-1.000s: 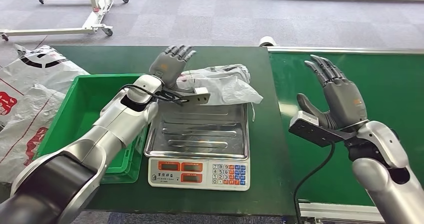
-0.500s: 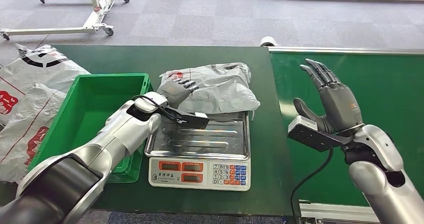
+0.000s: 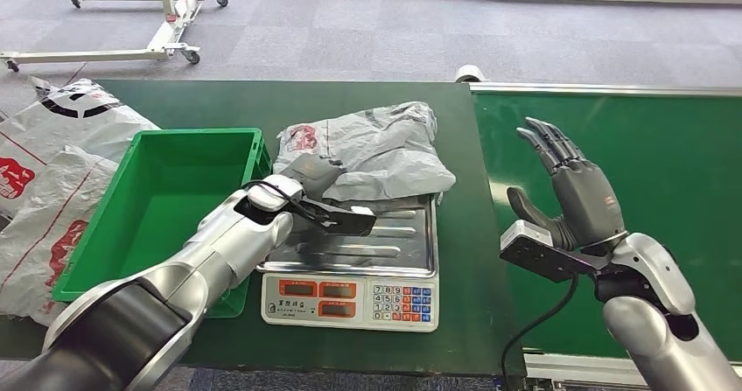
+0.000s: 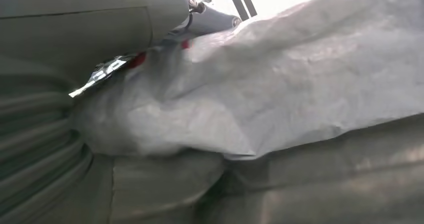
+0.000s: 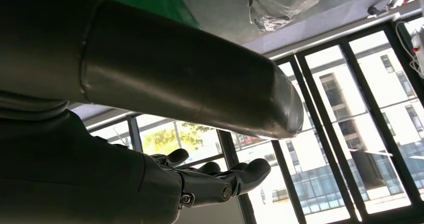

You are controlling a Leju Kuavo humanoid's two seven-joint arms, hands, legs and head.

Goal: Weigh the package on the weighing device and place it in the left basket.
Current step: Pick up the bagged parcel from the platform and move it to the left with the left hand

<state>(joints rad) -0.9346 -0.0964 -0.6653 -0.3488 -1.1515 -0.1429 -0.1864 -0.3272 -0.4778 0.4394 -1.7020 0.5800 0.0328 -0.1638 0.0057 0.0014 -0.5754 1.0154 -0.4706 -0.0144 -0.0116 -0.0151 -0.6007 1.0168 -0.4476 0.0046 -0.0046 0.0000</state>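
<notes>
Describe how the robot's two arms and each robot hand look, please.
Both arms are silver metal with black joint sections. Each robot hand, left and right, is dark grey with darker fingers. A white camera block sits at each wrist, and a black cable hangs from the right one.

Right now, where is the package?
In the head view the grey package lies at the far edge of the scale's steel pan, just right of the green basket, with the left hand against its near-left side.

reaches the left arm forward, left hand (image 3: 312, 171) pressed into something, fingers hidden, grip unclear. holds the right hand (image 3: 573, 187) raised on a bent arm, palm inward, fingers (image 5: 240, 176) spread, holding nothing.
</notes>
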